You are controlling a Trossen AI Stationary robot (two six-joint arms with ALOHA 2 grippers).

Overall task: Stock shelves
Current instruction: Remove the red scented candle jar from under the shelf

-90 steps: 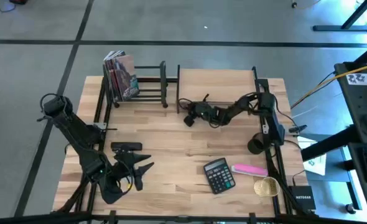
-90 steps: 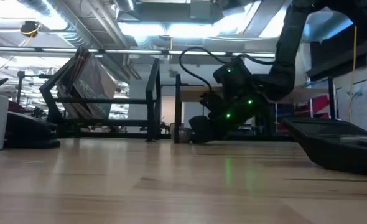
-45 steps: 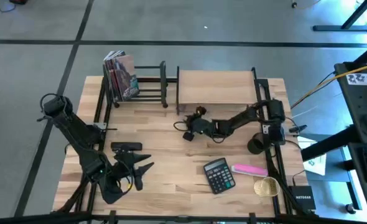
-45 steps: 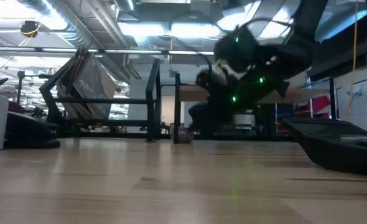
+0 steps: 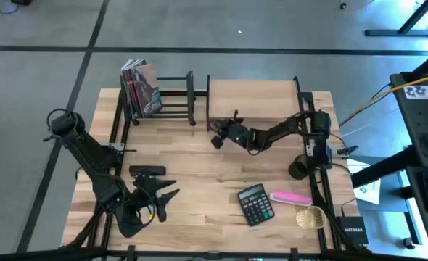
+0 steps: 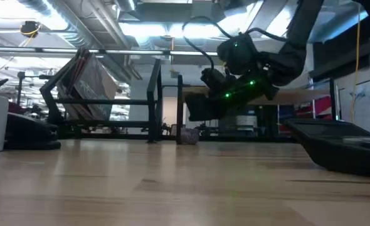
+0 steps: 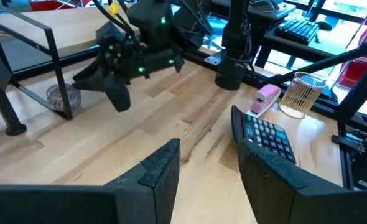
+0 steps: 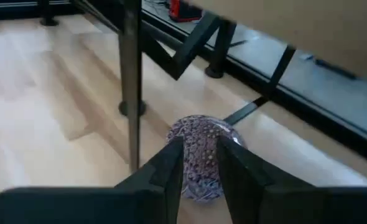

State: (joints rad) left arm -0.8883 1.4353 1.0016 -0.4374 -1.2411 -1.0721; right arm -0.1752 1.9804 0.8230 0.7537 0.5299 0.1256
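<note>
Right claw (image 5: 215,139): raised beside board shelf (image 5: 252,100), fingers slightly apart, above speckled round item (image 8: 199,155). Left claw (image 5: 169,194): apart, idle over surface (image 5: 199,188)

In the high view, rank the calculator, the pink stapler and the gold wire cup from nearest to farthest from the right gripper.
Measured from the right gripper, which hovers by the front left corner of the wooden shelf:
1. Calculator, toward the table's front, closest.
2. Pink stapler, just right of the calculator.
3. Gold wire cup, near the front right corner.
</note>
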